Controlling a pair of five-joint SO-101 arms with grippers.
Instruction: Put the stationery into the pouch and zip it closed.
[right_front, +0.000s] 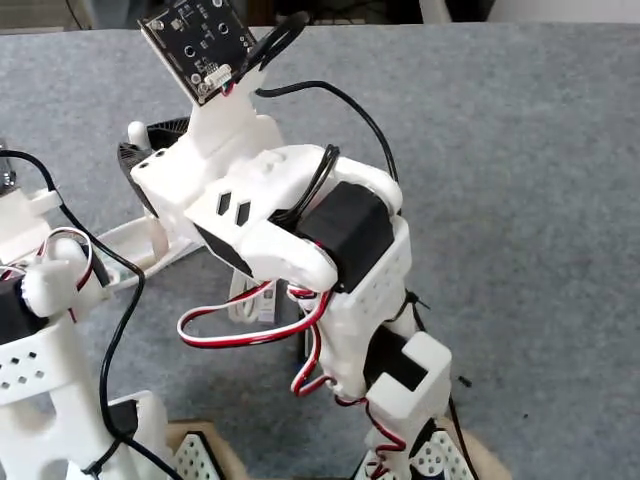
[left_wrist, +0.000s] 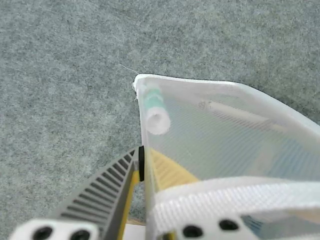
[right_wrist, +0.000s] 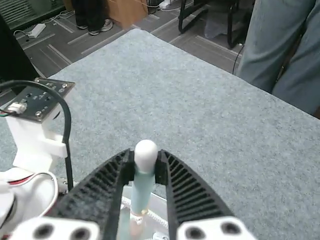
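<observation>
My left gripper (left_wrist: 144, 167) is shut on the rim of a translucent white mesh pouch (left_wrist: 225, 145) and holds it above the grey carpet. A teal-and-white pen (left_wrist: 154, 107) stands at the pouch's corner, and a white stick-like item (left_wrist: 235, 112) shows through the mesh. My right gripper (right_wrist: 146, 162) is shut on a pale teal pen (right_wrist: 142, 187) with a round white cap, held upright over the pouch's white edge (right_wrist: 152, 222). In the high view a strip of the pouch (right_front: 150, 242) lies under an arm (right_front: 270, 210), beside a black ribbed finger (right_front: 138, 158).
Grey carpet (right_front: 520, 150) covers the table. A camera board (right_front: 195, 40) and black cables (right_front: 340, 100) stand high over the middle. The other arm's board (right_wrist: 40, 95) is close beside my right gripper. A second arm (right_front: 50, 330) is at the near left.
</observation>
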